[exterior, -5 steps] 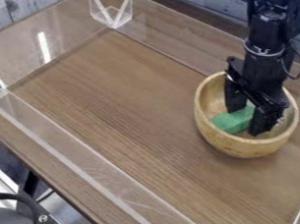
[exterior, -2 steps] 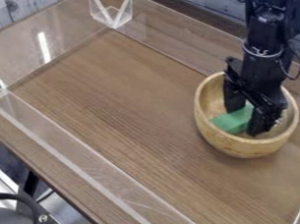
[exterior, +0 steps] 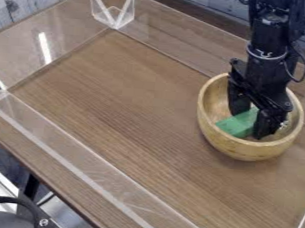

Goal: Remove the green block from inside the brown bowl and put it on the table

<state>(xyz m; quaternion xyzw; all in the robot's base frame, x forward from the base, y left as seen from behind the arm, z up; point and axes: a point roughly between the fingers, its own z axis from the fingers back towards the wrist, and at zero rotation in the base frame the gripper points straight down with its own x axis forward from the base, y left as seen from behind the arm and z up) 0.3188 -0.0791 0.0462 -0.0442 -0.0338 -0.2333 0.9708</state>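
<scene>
The brown bowl [exterior: 215, 135] sits on the table [exterior: 128, 114] at the right. Inside it lies the green block [exterior: 235, 124], partly covered by the gripper. My black gripper [exterior: 255, 113] reaches down into the bowl with its jaws open, one finger [exterior: 237, 97] on the left of the block and the other finger [exterior: 271, 119] on its right. The block rests on the bowl's floor between the fingers, and I cannot tell whether they touch it.
Low clear acrylic walls [exterior: 60, 128] edge the tabletop on the left and front. A clear acrylic corner piece [exterior: 113, 10] stands at the back left. The wide wood-grain surface stretches left of the bowl.
</scene>
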